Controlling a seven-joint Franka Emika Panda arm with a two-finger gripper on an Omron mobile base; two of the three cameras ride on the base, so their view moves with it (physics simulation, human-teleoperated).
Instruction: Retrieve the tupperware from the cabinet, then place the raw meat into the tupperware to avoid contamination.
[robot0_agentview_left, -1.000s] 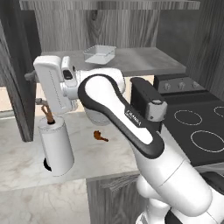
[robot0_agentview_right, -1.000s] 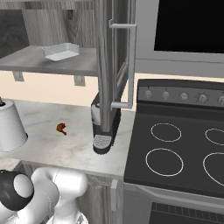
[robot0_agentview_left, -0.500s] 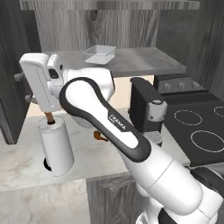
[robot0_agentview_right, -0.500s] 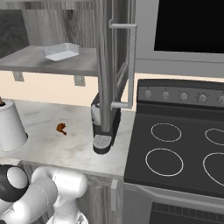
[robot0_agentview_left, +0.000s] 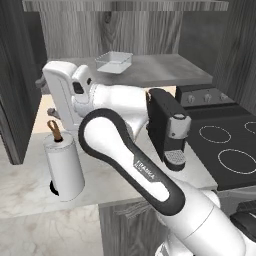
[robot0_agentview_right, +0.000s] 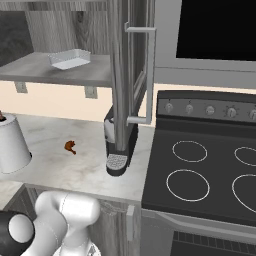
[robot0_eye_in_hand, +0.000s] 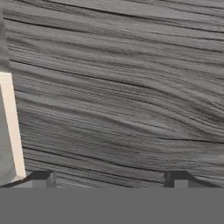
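Note:
The tupperware (robot0_agentview_left: 114, 62) (robot0_agentview_right: 70, 58), a shallow translucent tray, rests on the grey shelf of the open cabinet (robot0_agentview_left: 150, 70) (robot0_agentview_right: 45, 70). The raw meat (robot0_agentview_right: 70, 146), a tiny brown-orange piece, lies on the marble counter below the shelf; in the left base view the arm hides it. My gripper (robot0_agentview_left: 46, 98) (robot0_eye_in_hand: 109, 179) is at the shelf's left end and points at the open left cabinet door (robot0_agentview_left: 15, 75). Its fingertips (robot0_eye_in_hand: 41, 178) stand wide apart, open, with nothing between them. Close ahead is the door's wood grain (robot0_eye_in_hand: 122, 96).
A white paper-towel roll (robot0_agentview_left: 63, 167) (robot0_agentview_right: 12, 144) stands on the counter under my hand. A black coffee machine (robot0_agentview_left: 167, 127) (robot0_agentview_right: 119, 145) sits beside the stove (robot0_agentview_left: 225, 145) (robot0_agentview_right: 200, 170). The right cabinet door (robot0_agentview_right: 130, 65) hangs open with its bar handle toward the stove.
My hand swung left toward the open left door, then came back a little to the right. The tupperware and the meat have not moved.

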